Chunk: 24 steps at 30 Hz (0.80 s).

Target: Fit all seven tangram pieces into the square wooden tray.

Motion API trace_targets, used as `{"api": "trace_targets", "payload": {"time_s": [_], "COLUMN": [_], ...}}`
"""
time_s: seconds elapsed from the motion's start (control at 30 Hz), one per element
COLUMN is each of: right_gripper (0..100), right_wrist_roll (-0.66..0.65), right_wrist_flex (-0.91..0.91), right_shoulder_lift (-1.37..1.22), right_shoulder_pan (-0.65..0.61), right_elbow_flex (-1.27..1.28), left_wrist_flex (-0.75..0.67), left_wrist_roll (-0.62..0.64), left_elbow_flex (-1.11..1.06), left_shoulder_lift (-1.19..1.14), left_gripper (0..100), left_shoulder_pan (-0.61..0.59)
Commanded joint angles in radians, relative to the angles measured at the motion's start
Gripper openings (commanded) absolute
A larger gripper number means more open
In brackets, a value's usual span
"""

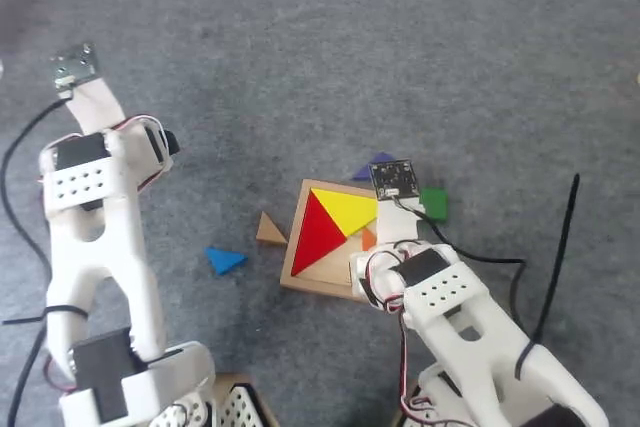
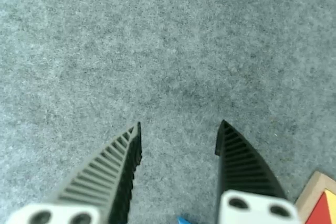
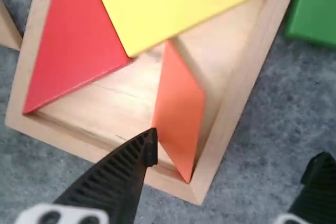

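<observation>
The square wooden tray [image 1: 297, 274] lies mid-table. A red triangle [image 1: 320, 232] and a yellow triangle [image 1: 348, 211] lie flat in it. An orange parallelogram [image 3: 178, 111] rests in the tray against its rim, below the yellow triangle [image 3: 157, 3] and beside the red one [image 3: 73, 45]. My right gripper [image 3: 236, 144] hangs open over that side of the tray, one fingertip [image 3: 149, 140] at the orange piece's edge. My left gripper [image 2: 181, 127] is open over bare mat, far from the tray.
Outside the tray lie a green square [image 1: 433, 204], a purple piece [image 1: 375, 165], a tan triangle [image 1: 269, 230] and a blue triangle [image 1: 224, 260]. The left arm [image 1: 90, 177] stands at the table's left. Grey mat stretches beyond the tray.
</observation>
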<state>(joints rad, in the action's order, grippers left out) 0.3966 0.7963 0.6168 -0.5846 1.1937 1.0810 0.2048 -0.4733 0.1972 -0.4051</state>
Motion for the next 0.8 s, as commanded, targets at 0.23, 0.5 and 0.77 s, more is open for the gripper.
{"api": "trace_targets", "payload": {"time_s": [0.23,0.5,0.77], "right_gripper": [27.0,41.1,36.6], "right_wrist_roll": [0.126,0.13,0.081], "right_wrist_flex": [-0.07,-0.071,-0.07], "right_shoulder_lift": [0.007,0.005,-0.111], "right_shoulder_pan": [-0.01,-0.101,-0.101], "right_elbow_flex": [-0.081,-0.087,-0.161], "left_wrist_flex": [-0.015,-0.015,-0.014], "left_wrist_roll": [-0.008,-0.008,-0.008], "left_elbow_flex": [0.005,0.005,0.005], "left_shoulder_lift": [0.017,0.017,0.017], "left_gripper": [23,23,23], "left_shoulder_pan": [-0.006,-0.006,-0.006]}}
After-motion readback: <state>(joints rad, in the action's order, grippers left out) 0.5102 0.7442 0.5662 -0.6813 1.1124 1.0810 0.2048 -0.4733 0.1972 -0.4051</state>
